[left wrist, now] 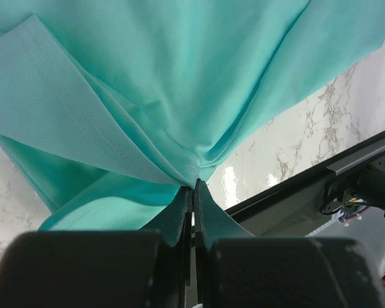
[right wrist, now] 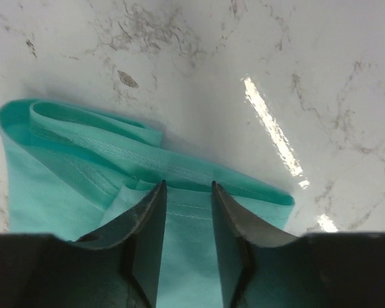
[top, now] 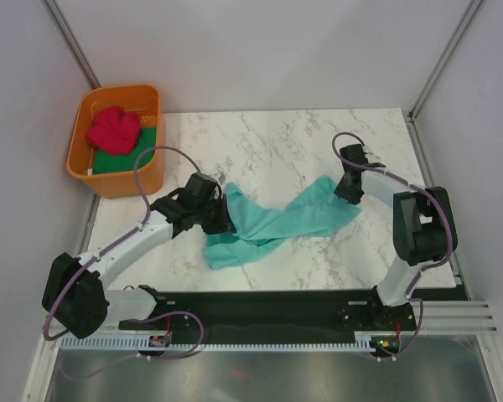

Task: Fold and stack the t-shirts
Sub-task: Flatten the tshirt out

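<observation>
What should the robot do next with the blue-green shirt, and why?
Probably close the right jaws on the hem of the crumpled teal cloth t-shirt. They stand apart over that hem, while the left jaws are shut on the other end, so both arms could then pull it flat.

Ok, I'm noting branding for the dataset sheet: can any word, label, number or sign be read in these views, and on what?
None can be read.
The teal t-shirt, the pinkish-red t-shirt, the dark green t-shirt and the orange tub show no print or label.
Small parts on the near rail are too small to tell.
</observation>
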Robot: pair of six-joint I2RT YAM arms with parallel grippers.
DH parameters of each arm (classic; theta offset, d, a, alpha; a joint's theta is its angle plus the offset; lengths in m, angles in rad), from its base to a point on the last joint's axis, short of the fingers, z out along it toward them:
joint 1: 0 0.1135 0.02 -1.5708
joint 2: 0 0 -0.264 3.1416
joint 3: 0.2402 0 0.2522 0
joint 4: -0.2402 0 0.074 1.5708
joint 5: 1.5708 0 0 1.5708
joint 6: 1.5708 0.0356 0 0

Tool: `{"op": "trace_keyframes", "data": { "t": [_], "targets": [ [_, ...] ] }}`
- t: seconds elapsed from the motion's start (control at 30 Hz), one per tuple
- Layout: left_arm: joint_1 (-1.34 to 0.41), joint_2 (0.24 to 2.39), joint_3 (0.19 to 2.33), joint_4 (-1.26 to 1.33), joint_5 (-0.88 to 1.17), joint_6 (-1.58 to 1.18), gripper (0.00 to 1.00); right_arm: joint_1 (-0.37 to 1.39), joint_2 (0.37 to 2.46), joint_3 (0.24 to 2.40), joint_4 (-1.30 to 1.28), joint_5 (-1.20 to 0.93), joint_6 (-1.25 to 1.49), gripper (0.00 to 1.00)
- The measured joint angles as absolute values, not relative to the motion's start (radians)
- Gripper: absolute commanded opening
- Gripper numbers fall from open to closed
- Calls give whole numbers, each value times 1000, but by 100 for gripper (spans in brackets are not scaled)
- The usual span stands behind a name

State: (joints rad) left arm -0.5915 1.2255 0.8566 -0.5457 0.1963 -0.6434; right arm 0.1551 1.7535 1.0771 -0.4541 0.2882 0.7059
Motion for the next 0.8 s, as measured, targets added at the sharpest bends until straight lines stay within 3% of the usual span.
{"op": "trace_keyframes", "data": {
  "t": [0.07,0.1,0.27,0.4,0.47,0.5,0.53,0.6,0.8],
  "targets": [
    [-591,1259,878,-540,194,-643,2,155,1776,1098,-446,284,698,22],
    [-591,1280,889,-540,193,-643,2,155,1786,1109,-440,283,694,0],
    [-582,1388,986,-543,181,-643,2,155,1829,1169,-408,277,681,0],
    [-520,1512,1203,-552,178,-632,2,155,1848,1293,-414,276,665,0],
    [-488,1554,1316,-541,177,-624,2,155,1847,1378,-427,276,666,16],
    [-476,1561,1354,-536,177,-623,2,155,1847,1420,-434,276,669,34],
    [-468,1562,1380,-525,177,-622,2,155,1847,1457,-445,273,674,39],
    [-466,1553,1396,-511,179,-621,2,155,1843,1497,-469,261,670,47],
    [-490,1526,1298,-520,187,-620,2,155,1834,1478,-556,205,687,49]
  ]
}}
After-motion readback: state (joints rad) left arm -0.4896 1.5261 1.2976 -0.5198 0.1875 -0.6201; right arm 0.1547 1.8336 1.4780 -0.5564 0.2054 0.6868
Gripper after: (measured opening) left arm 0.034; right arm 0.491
